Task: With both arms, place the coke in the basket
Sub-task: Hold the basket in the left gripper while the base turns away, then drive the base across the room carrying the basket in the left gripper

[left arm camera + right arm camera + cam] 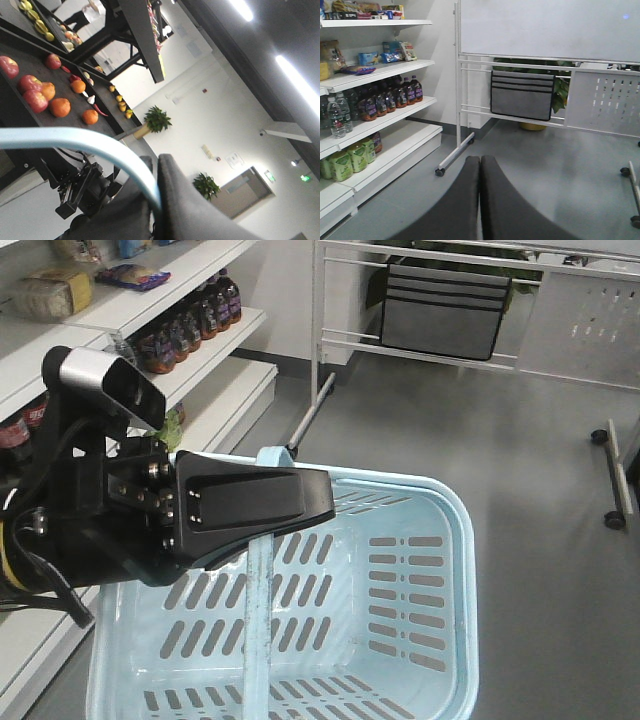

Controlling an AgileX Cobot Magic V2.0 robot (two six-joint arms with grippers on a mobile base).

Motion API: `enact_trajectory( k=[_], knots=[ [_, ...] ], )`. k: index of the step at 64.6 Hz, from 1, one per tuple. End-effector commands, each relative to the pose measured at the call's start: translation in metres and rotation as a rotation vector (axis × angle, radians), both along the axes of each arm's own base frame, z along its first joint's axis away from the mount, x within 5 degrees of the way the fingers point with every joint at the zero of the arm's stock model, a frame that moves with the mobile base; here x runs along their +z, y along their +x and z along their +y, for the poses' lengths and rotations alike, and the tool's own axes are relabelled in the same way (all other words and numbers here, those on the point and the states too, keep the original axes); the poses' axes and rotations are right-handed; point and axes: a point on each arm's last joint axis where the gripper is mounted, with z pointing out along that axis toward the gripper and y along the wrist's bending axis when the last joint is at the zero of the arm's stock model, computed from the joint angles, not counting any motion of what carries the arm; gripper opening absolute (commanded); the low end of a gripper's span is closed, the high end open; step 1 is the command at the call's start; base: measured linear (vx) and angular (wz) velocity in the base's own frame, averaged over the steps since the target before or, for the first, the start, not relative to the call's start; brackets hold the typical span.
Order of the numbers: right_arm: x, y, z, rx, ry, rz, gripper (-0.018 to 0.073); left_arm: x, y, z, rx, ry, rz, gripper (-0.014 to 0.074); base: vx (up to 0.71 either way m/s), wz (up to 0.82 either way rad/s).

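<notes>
A light blue plastic basket hangs above the grey floor and is empty. My left gripper is shut on the basket's handle near its top. The left wrist view shows the handle running between the closed fingers. Dark bottles with red labels, which look like coke, stand on a shelf at the far left edge. My right gripper is shut and empty, pointing over the floor towards the whiteboard stand. It is out of the front view.
White store shelves on the left hold dark drink bottles, water bottles and green bottles. A wheeled whiteboard stand with a grey pocket stands ahead. One of its wheeled legs is at the right.
</notes>
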Motion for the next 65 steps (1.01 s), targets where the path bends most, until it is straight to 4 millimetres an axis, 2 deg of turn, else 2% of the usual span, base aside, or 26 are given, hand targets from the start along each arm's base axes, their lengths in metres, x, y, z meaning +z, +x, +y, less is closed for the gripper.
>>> enact_trajectory(
  k=[1,65],
  knots=[
    [0.0037,0.0014,-0.0001,-0.004,-0.008,-0.05,-0.001,0.028,-0.0184,0.005,-0.14,-0.184,-0.077,-0.0006,0.02,-0.31],
    [0.0037,0.0014,-0.0001,-0.004,-0.008,-0.05,-0.001,0.028,-0.0184,0.005,-0.14,-0.184,-0.077,-0.0006,0.11,-0.34]
  ],
)
